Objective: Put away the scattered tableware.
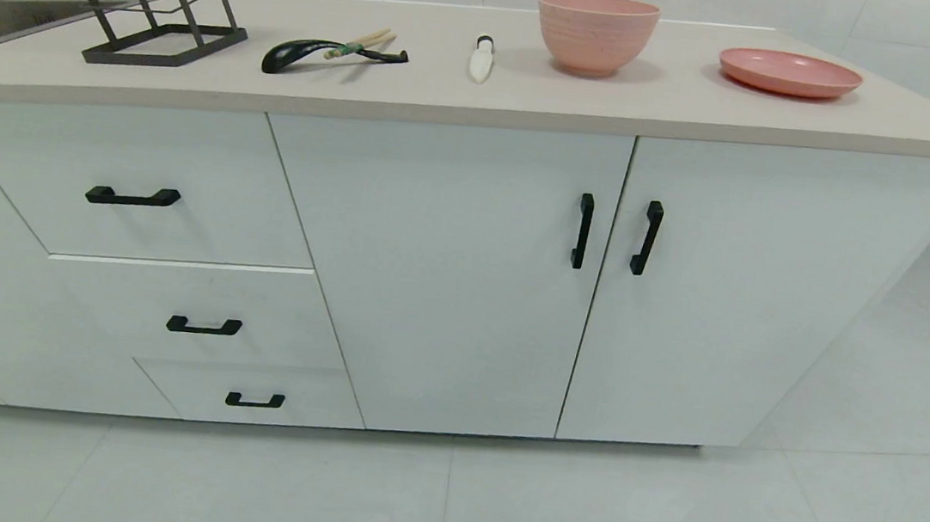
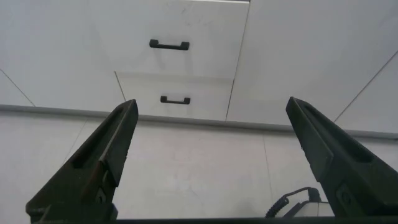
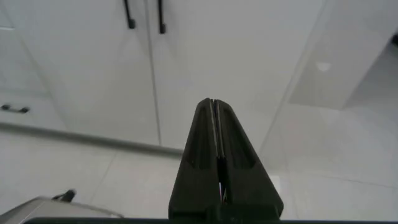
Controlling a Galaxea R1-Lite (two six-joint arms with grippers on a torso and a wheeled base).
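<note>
The pink bowl (image 1: 597, 33) stands on the surface (image 1: 534, 100). The pink plate (image 1: 789, 72) lies to the bowl's right. To its left lie a small white tool (image 1: 481, 59), then chopsticks (image 1: 362, 43) touching a black spoon (image 1: 301, 55). The left pincer (image 2: 211, 106) is wide apart. The right pincer (image 3: 212, 106) is pressed closed, holding nothing.

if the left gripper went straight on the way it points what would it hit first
Likely the bottom drawer: the open left gripper points at its front, with nothing in between. Depth is unclear, so it might meet the floor just below instead.
</note>
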